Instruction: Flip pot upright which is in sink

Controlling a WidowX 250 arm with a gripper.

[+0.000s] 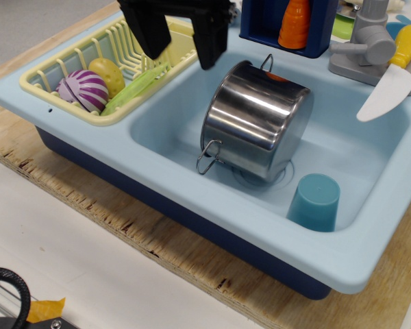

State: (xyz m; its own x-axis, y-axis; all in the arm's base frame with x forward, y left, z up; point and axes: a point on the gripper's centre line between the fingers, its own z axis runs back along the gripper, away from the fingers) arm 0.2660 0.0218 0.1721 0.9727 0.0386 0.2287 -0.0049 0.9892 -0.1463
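The shiny stainless-steel cylindrical pot (257,123) with thin wire loop handles lies in the middle of the frame, inside the rectangular basin of the light blue plastic sink (185,205). It is not upright: it rests tilted on its side, the curved wall facing the camera, one loop handle hanging at its lower left and the other poking up at its top edge. Which way its mouth faces cannot be told from here.

The black robot gripper (181,38) hangs at the upper left of the frame, above the basin's back-left corner and beside the pale yellow dish rack (44,72). Its jaws stand wide apart and hold nothing; they are apart from the pot, up and to the left of it.

So, as a judgement, the flip has not begun. What is left is nearly everything: bring the jaws down to the rim or a handle, close on it, turn the pot onto its base and let go.

A small teal plastic cup (315,201) stands upside down just beside the pot at lower right, leaving little room on that side.
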